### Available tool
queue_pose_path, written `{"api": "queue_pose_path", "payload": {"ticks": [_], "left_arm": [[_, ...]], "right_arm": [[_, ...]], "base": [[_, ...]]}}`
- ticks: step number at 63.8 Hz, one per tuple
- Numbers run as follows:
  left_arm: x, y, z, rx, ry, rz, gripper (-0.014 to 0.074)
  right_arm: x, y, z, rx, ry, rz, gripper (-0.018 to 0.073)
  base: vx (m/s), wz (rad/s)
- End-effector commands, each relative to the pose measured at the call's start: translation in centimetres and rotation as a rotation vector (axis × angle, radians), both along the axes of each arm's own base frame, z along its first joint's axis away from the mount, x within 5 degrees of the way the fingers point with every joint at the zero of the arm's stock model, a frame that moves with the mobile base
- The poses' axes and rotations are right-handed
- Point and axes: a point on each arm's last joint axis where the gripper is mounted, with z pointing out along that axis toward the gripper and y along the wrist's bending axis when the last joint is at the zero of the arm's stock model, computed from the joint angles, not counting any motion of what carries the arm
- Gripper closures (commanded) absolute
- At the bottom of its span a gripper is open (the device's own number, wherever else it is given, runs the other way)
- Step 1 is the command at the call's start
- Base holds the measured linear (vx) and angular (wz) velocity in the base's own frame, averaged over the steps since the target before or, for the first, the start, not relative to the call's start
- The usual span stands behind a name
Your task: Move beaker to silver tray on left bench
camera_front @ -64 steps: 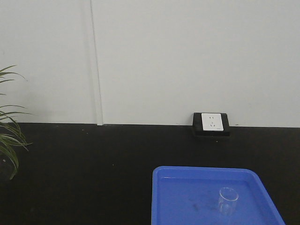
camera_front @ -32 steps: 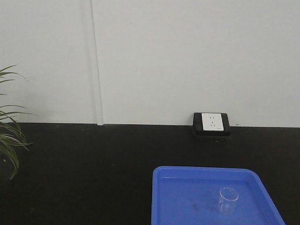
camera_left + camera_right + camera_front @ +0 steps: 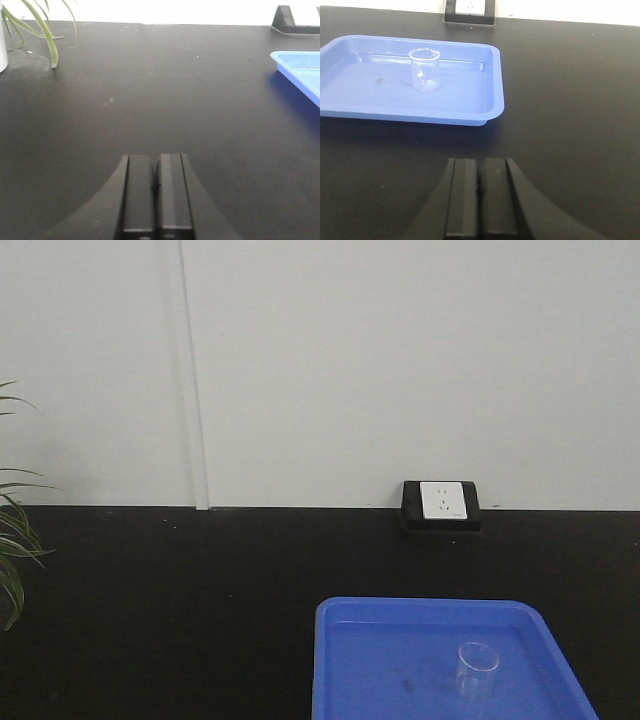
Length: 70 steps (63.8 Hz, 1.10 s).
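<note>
step: pre-grasp | beaker (image 3: 425, 70) upright in blue tray (image 3: 470, 119) | left end effector (image 3: 156, 172) closed | right end effector (image 3: 481, 175) closed | next: right opens, reaches beaker

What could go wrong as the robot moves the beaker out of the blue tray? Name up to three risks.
1. The right gripper is shut; unless it opens first, it may tip the upright glass beaker.
2. The raised rim of the blue tray lies between gripper and beaker; a low approach could catch it.
3. No silver tray shows in any view, so the goal may be hard to find.
</note>
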Motion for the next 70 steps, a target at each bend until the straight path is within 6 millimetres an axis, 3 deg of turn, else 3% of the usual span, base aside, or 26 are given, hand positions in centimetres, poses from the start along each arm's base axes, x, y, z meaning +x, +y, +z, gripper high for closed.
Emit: {"api": "queue_pose_path", "payload": {"ticks": [1,25,37,55,70], "left_arm": [[0.2,0.1,0.2,-0.017,-0.070,0.011,0.0595],[0.2,0.1,0.1,0.021,-0.072,0.012,0.0595],[0.2,0.1,0.2,0.015,-0.073,0.012,0.0595],[0.2,0.1,0.2,0.015,-0.073,0.012,0.0595],[0.2,0.1,0.2,0.015,-0.073,0.012,0.0595]], "right_arm": [[0.2,0.0,0.6,-0.011,-0.083,0.000,0.0511],[0.2,0.0,0.6,-0.011,-0.084,0.000,0.0511],[0.3,-0.2,1.2,-0.094,-0.141,-0.002,0.0511],[0.2,-0.1,4.3,0.022,-0.494,-0.008,0.0511],[-1.1,-0.2,7.6,0.100,-0.886,-0.012,0.0511]], "base": [[0.01,-0.03],[0.00,0.01],[0.00,0.00],[0.00,0.00],[0.00,0.00]]}}
